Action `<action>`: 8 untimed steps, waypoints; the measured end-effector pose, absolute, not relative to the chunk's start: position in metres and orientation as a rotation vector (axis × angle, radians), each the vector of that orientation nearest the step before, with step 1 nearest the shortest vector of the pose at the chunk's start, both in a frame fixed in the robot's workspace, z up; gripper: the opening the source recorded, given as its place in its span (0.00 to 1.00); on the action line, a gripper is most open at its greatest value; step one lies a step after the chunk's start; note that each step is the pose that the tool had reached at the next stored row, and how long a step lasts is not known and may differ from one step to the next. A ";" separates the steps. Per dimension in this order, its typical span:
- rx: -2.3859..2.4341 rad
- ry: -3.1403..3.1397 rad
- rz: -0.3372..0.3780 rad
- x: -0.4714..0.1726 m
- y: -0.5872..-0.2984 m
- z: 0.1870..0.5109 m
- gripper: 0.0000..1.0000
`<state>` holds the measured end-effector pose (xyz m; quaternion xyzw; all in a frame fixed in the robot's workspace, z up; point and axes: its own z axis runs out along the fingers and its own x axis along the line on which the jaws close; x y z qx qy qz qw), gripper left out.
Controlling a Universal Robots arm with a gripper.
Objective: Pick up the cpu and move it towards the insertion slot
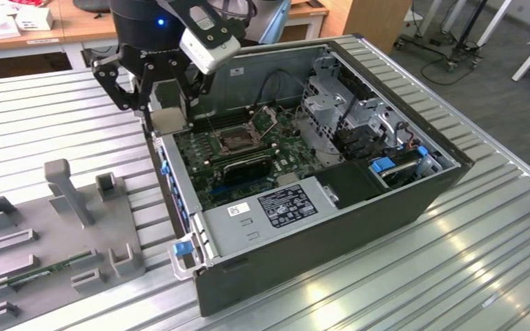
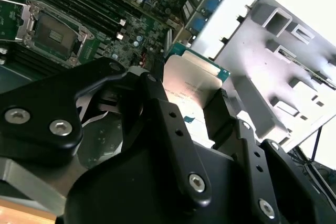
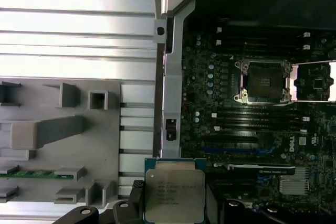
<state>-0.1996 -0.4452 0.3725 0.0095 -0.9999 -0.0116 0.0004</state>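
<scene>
a black robot gripper hangs over the rim of an open computer case that lies on its side on a ribbed metal table. its fingers are closed on the cpu, a flat square chip with a silvery top and a thin green edge, pinched by opposite edges and held clear of everything below it. in the exterior view the cpu shows as a pale square between the finger tips, above the case wall at about ten o'clock from the case's middle. in the second wrist view the cpu sits between the two black fingers, its lid facing the camera. the insertion slot, a square socket with a dark centre and a silver frame, lies on the green motherboard inside the case, with its metal cover swung open beside it. in the first wrist view the slot lies at roughly one o'clock from the held chip, well apart from it. in the exterior view the slot is at about four o'clock from the gripper, near it. a grey tray with upright posts and square recesses rests on the table at the exterior view's left, with a green memory stick lying in it.
</scene>
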 end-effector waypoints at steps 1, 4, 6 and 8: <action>0.030 -3.141 -0.036 -0.198 -0.445 0.373 0.55; 0.030 -3.141 -0.036 -0.193 -0.445 0.373 0.55; 0.030 -3.141 -0.036 -0.190 -0.445 0.373 0.55; 0.030 -3.141 -0.036 -0.187 -0.445 0.373 0.55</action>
